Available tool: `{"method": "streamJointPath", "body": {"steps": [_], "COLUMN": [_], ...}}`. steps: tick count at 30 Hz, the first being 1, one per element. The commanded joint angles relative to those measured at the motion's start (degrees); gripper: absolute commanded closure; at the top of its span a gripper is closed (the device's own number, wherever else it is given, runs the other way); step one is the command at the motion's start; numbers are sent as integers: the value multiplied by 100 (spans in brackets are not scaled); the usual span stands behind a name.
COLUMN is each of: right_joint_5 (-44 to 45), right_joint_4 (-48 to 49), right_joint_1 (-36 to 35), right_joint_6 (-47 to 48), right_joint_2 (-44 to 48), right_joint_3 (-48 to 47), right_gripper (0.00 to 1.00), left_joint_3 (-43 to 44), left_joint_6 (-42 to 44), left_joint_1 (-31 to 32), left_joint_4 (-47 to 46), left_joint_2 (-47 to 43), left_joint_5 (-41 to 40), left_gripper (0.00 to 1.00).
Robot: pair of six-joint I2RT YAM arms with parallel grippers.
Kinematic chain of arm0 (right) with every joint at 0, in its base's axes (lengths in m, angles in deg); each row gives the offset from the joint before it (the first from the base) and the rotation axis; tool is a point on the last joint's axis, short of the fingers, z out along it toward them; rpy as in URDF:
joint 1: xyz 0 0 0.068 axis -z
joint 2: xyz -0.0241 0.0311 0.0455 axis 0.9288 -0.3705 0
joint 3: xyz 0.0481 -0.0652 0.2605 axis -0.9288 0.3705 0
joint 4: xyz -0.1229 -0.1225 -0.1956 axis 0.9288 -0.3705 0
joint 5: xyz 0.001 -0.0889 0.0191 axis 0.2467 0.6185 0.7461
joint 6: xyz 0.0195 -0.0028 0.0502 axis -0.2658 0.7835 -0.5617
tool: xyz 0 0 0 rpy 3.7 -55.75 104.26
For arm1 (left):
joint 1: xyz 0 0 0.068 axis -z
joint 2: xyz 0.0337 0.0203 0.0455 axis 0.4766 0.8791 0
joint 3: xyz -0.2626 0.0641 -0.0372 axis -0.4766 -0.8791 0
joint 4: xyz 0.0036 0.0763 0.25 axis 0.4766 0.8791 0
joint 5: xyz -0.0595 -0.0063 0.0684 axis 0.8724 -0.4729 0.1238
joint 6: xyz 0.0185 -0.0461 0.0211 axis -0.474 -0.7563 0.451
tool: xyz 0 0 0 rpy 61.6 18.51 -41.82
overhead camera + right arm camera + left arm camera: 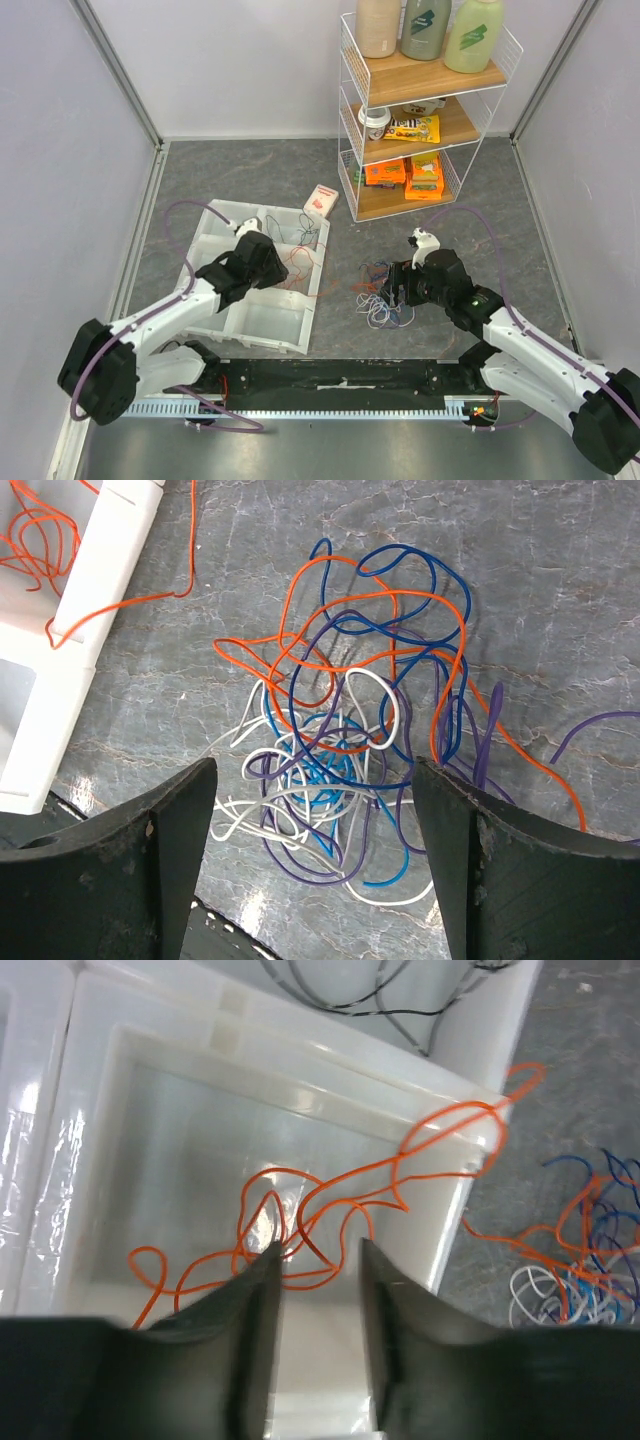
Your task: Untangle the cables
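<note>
A tangle of cables (382, 295) in blue, white, purple and orange lies on the grey table right of a white compartment tray (250, 322). My right gripper (400, 287) hovers just above it, jaws wide open and empty; in the right wrist view the tangle (345, 740) lies between and beyond the gripper (315, 768). My left gripper (263, 258) is over the tray, open and empty (318, 1250). A loose orange cable (300, 1205) lies in the compartment below it and trails over the tray wall (455, 1210) towards the tangle (590, 1260). Thin dark cables (350, 1002) lie in the far compartment.
A white wire shelf (420, 110) with bottles, a cup and snack packs stands at the back right. A small red-and-white box (321, 200) lies beside the tray's far corner. Enclosure walls close in the left, back and right sides. Purple hoses run along both arms.
</note>
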Motion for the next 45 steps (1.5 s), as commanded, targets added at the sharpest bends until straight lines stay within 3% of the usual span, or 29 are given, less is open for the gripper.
{"method": "streamJointPath", "body": {"steps": [1,2,4,9,15,24,27,29,30,31,35,39,42,45], "right_joint_5": [-138,-164,-165,-173,-173,-138,-112,-94,-103,-112,-103,-94,-112,-103], "right_joint_4": [248,249,275,293,249,240,275,266,257,266,266,292,310,310], "right_joint_1": [-10,-10,-10,-10,-10,-10,-10,-2,-10,-2,-10,-10,-10,-10], "right_joint_6": [156,165,165,147,130,86,103,112,112,112,121,112,130,138], "right_joint_2": [70,96,123,193,193,184,202,167,149,132,114,79,53,-18], "right_joint_3": [43,43,70,122,87,113,122,96,87,87,96,105,105,70], "right_gripper": [13,13,13,13,13,13,13,13,13,13,13,13,13,13], "left_joint_3": [63,54,159,546,1371,1935,1926,1935,1900,1813,1225,741,477,292], "left_joint_6": [353,459,609,1144,2216,2604,2674,2657,2561,2395,1438,673,320,205], "left_joint_1": [-22,-22,-22,293,1559,1656,1665,1665,1665,1657,1613,1253,701,155], "left_joint_4": [31,-127,-164,-233,-225,-93,-207,-146,-103,-41,371,933,1216,1190], "left_joint_2": [-716,-848,-919,-648,476,1848,1832,1709,1578,1403,341,-531,-665,-358], "left_joint_5": [178,398,750,1655,1358,1261,1209,1094,720,351,-1083,-1515,-1543,-981], "left_gripper": [47,37,7,8,10,32,52,74,92,98,98,99,98,99]}}
